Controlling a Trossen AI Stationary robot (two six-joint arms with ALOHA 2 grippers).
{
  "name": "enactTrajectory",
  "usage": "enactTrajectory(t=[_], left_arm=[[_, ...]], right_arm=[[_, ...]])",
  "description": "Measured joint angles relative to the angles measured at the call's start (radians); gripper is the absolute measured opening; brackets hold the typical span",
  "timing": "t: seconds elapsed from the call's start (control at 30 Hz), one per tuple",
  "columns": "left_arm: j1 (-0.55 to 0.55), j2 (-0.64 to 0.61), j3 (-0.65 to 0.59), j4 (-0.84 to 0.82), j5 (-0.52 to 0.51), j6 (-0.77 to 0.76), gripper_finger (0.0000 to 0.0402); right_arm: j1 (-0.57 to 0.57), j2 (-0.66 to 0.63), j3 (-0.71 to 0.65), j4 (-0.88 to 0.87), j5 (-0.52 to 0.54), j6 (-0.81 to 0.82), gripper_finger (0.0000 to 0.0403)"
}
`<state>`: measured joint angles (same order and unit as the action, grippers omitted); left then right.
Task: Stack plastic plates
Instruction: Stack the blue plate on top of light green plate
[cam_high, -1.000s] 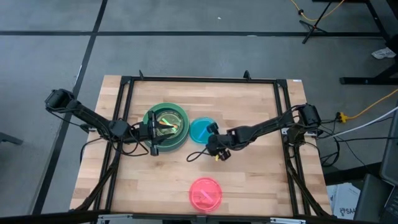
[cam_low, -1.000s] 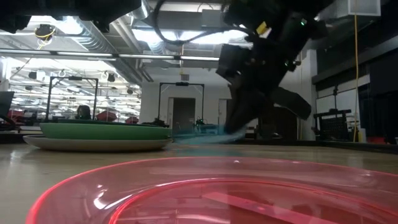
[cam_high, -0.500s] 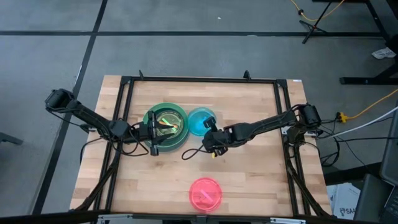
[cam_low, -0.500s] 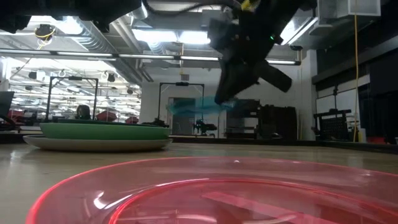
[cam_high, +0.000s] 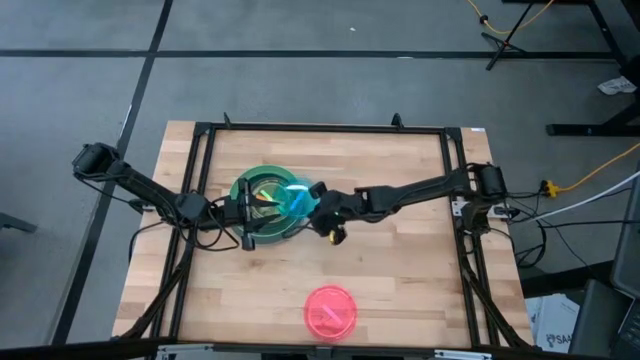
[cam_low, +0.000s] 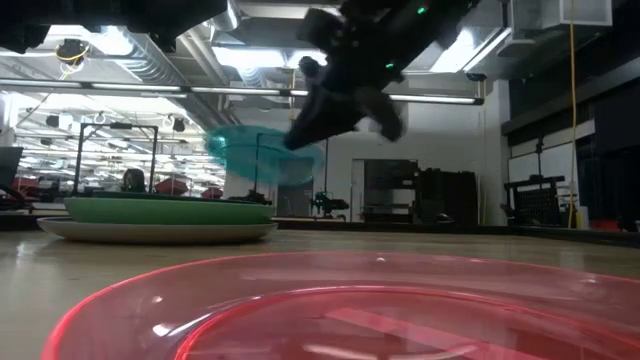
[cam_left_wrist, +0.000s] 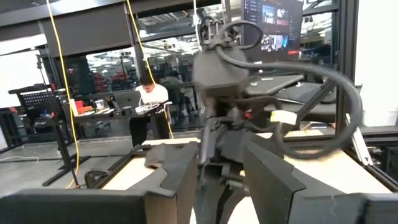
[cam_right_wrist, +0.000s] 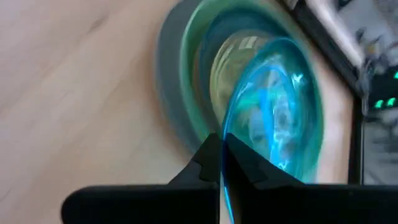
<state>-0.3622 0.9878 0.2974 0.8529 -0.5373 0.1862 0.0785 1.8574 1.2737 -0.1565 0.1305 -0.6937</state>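
A stack of plates (cam_high: 262, 205) sits left of the table's middle: a grey plate (cam_low: 150, 232) on the wood, a green one (cam_low: 165, 211) on it, and darker green and yellowish translucent plates inside (cam_right_wrist: 231, 68). My right gripper (cam_high: 320, 207) is shut on a translucent blue plate (cam_high: 300, 198), which is in the air over the stack's right part (cam_low: 262, 155). A translucent pink plate (cam_high: 330, 312) lies flat near the table's near edge. My left gripper (cam_high: 245, 213) is part open high above the stack, touching nothing; its wrist view (cam_left_wrist: 221, 180) shows no plate. My right gripper pinches the blue plate's rim (cam_right_wrist: 225, 163) between its two fingers, on the side of the plate toward the table's right. The fingers come in from the right, slanting down. The plate is lifted clear and tilted, its free edge (cam_low: 225, 150) over the stack.
A black metal frame (cam_high: 320, 128) runs around the wooden table top. Bare wood (cam_high: 400, 270) lies to the right of and nearer than the stack. A person (cam_left_wrist: 149, 102) stands in the room beyond the table. The right arm (cam_left_wrist: 217, 62) fills the middle of the left wrist view.
My right gripper has moved up and toward the table's left, staying shut on the blue plate. The plate has gone from resting on the wood right of the stack to being lifted clear and tipped over the stack's right part. The left arm has kept still.
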Motion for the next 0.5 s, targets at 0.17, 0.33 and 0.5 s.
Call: enactTrajectory(t=[0.17,0.33,0.5], left_arm=[[0.0,0.0,0.001,-0.01,0.0,0.0,0.0124],[0.0,0.0,0.001,-0.008,0.001,0.0,0.0124],[0.0,0.0,0.001,-0.007,0.003,0.0,0.0124]], right_arm=[[-0.024,0.071,0.002,0.154,-0.075,-0.023,0.0005],[-0.028,0.139,0.01,0.286,-0.09,-0.036,0.0005],[-0.029,0.2,0.01,0.443,-0.097,-0.049,0.0005]])
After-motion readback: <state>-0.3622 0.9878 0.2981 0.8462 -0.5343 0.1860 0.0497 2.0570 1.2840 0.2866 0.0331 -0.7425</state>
